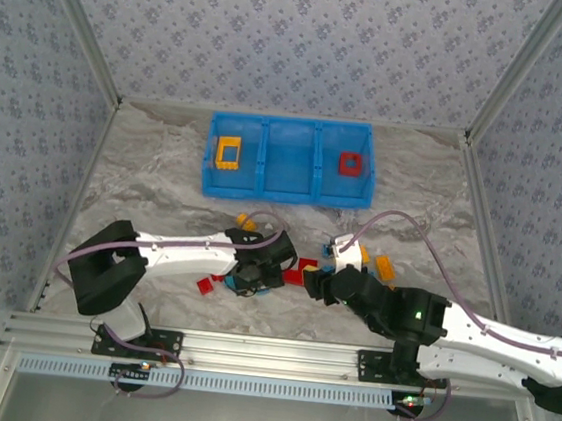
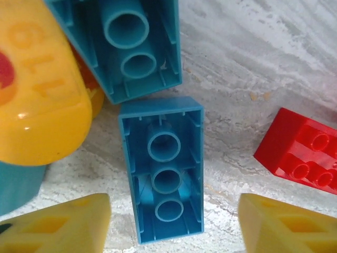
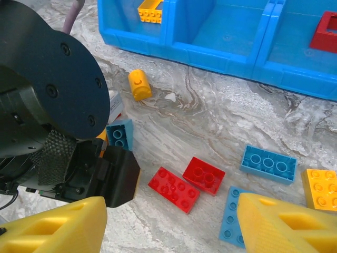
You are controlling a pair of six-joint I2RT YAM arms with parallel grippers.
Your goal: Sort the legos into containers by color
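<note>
Loose legos point(image 1: 305, 265) are counted first, left to right across the right wrist view. One small blue brick point(image 3: 120, 134) is seen hollow side up beside the black body of the left arm point(image 3: 52, 105). One yellow round piece point(image 3: 139, 84) is found on its side, nearer the bin. Two red bricks point(image 3: 174, 188) are laid just beside each other, and two further blue bricks point(image 3: 268, 163) are placed to their right, the nearer one partly hidden. One orange brick point(image 3: 321, 187) is cut by the frame edge: seven pieces on the marbled table point(image 3: 210, 121). Under the left wrist two more are shown hollow side up, an upturned blue brick point(image 2: 160, 168) and a second upturned blue brick point(image 2: 131, 42) just beyond it. Over to the bin point(image 1: 285, 196), where three compartments side by side are counted. One yellow-orange square frame point(image 1: 229, 153) is held in the left compartment and one red square frame point(image 1: 351, 164) in the right. The left gripper point(image 2: 171, 229) is set low, its yellow fingers point(image 2: 58, 226) held apart; the upturned blue brick is straddled with a gap on either side, not gripped. The right gripper point(image 3: 168, 229) is likewise held apart over the table, near the red bricks.
</note>
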